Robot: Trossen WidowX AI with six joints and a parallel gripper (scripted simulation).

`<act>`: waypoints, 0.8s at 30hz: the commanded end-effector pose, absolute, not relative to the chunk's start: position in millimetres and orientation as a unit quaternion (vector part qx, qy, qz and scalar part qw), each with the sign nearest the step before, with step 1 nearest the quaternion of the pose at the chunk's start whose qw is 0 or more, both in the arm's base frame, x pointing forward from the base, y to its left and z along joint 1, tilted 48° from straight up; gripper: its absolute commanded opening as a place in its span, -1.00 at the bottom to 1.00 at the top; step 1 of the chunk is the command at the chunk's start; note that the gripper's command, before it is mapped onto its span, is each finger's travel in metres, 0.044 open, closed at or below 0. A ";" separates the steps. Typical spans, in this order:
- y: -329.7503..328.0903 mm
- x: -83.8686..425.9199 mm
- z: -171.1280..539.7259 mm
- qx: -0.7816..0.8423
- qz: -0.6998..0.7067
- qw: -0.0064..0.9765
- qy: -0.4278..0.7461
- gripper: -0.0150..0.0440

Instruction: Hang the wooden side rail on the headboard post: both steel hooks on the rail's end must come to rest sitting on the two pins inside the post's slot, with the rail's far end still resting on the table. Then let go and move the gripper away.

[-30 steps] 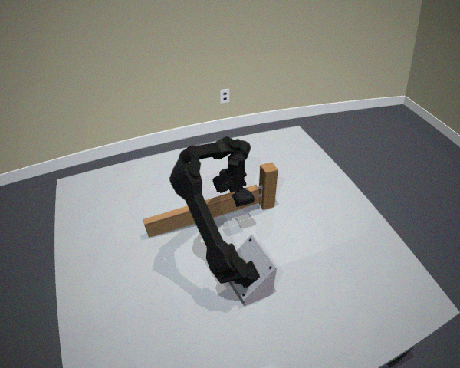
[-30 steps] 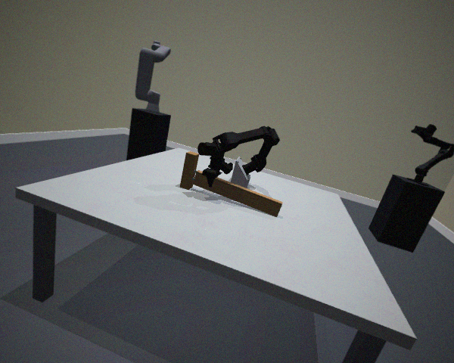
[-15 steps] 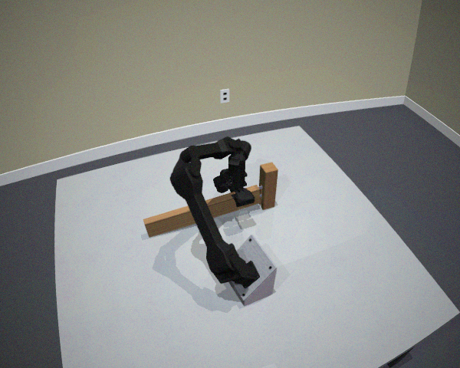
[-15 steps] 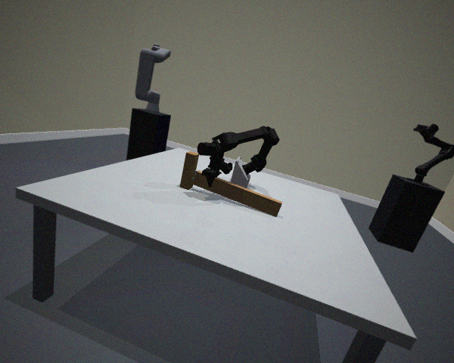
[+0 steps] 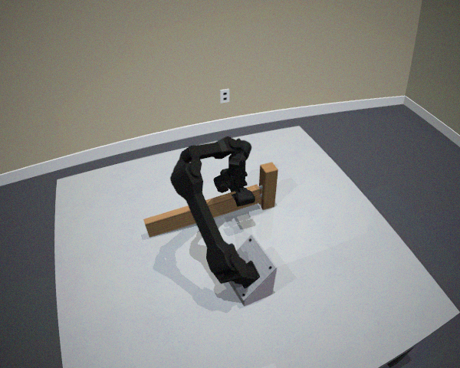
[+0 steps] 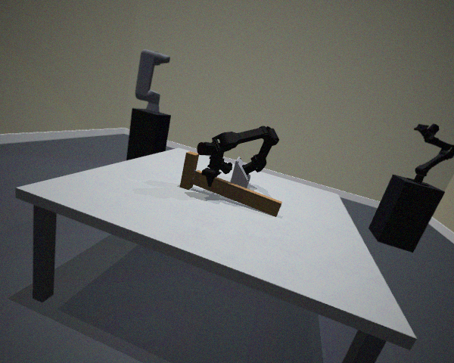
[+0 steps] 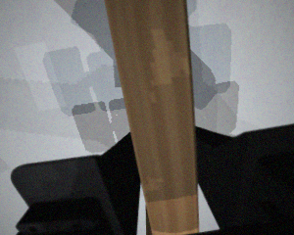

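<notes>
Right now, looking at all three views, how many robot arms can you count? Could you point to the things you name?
3. One black arm (image 5: pixel 198 209) (image 6: pixel 243 136) is mounted on the table; a grey arm (image 6: pixel 144 74) and another black arm (image 6: pixel 434 158) each stand on their own dark pedestal. Others could be out of view.
</notes>
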State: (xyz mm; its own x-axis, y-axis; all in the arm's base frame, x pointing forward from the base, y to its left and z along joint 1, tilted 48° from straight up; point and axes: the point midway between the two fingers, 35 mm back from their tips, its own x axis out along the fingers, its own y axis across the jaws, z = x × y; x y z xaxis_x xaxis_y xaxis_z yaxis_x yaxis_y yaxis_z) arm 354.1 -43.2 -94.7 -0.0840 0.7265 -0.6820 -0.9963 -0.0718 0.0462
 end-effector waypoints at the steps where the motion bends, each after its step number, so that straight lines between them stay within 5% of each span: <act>1: -47.9 353.4 -95.1 -0.255 0.684 0.630 0.267 -0.49; 24: -49.6 354.3 -96.4 -0.255 0.684 0.630 0.267 -0.49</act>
